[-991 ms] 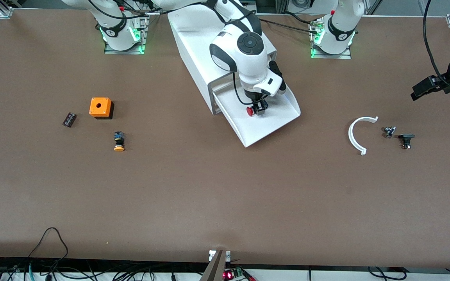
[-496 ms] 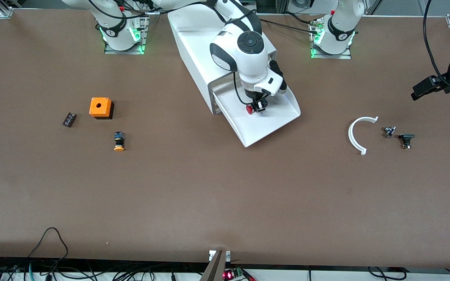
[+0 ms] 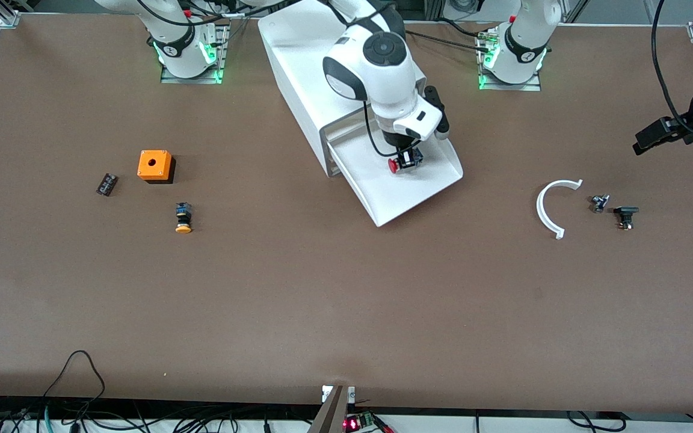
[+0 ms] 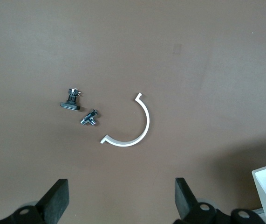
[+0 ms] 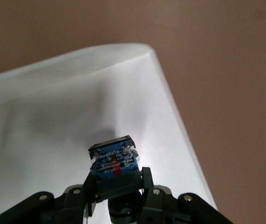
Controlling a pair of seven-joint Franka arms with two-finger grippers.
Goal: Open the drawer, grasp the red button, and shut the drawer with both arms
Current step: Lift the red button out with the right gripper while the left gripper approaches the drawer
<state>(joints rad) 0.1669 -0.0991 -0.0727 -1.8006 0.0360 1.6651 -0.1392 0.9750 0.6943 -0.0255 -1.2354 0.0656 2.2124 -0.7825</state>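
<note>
The white drawer [image 3: 418, 192] stands pulled out of the white box cabinet [image 3: 298, 66] in the front view. My right gripper [image 3: 405, 159] is shut on the red-capped button [image 3: 394, 165] and holds it above the drawer's tray. In the right wrist view the button's black and blue body [image 5: 114, 161] sits between the fingers [image 5: 147, 184], over the white tray [image 5: 53, 121]. My left gripper [image 4: 121, 200] is open and empty in the air at the left arm's end of the table, over bare table beside the white arc.
An orange cube with a hole [image 3: 154, 165], a yellow-capped button [image 3: 183, 218] and a small dark block [image 3: 106, 184] lie toward the right arm's end. A white arc [image 3: 551, 207] and two small black parts [image 3: 599, 202] [image 3: 625, 215] lie toward the left arm's end.
My right gripper has risen with the button and shifted toward the left arm's end, over the drawer. The left arm has not moved.
</note>
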